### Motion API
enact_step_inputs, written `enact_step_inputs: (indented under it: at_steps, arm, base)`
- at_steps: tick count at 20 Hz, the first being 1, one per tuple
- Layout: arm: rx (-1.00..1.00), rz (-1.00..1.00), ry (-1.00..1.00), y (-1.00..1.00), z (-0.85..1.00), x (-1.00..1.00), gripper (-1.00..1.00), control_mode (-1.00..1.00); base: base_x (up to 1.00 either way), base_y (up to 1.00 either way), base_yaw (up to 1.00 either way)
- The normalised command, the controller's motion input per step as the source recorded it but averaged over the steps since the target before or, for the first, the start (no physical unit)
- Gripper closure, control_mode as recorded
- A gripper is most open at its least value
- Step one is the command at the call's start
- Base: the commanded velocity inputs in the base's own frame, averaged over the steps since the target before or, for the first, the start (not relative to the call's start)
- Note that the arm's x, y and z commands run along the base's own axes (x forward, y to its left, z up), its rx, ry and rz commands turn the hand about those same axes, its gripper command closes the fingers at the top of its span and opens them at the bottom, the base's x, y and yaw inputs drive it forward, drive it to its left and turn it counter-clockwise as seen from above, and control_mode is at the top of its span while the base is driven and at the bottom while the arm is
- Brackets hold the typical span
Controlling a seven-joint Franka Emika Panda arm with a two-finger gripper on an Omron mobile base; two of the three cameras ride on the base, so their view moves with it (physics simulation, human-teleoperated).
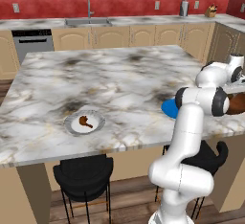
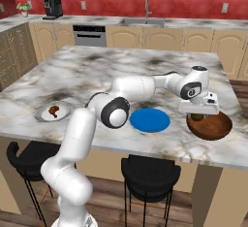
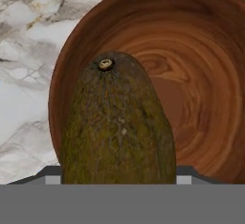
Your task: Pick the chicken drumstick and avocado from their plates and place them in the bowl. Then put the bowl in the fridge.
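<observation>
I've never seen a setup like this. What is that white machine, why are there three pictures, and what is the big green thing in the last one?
The white machine is a robot arm with a two-fingered pincer, in a computer-rendered kitchen. Two pictures come from cameras behind the arm, one on its left, one on its right. The third comes from a camera on the hand itself, looking along the pincer.

On the marble island lie a white plate holding a chicken drumstick, an empty blue plate, and a wooden bowl.

The green thing is an avocado, seen very close. The pincer holds it just above the bowl.
</observation>
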Motion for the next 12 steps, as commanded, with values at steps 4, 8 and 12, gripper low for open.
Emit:
enact_step_inputs:
  at_steps: [4,8,12]
  arm:
    - [0.00,0.00,0.00,-0.01,-0.27,0.12,1.00,-1.00]
    - [0.00,0.00,0.01,-0.09,-0.24,0.12,1.00,-1.00]
    - [0.01,0.00,0.03,-0.12,-0.28,0.09,1.00,-1.00]
  base:
    - [0.00,0.00,0.00]
    - [0.00,0.00,0.00]
    - [0.00,0.00,0.00]
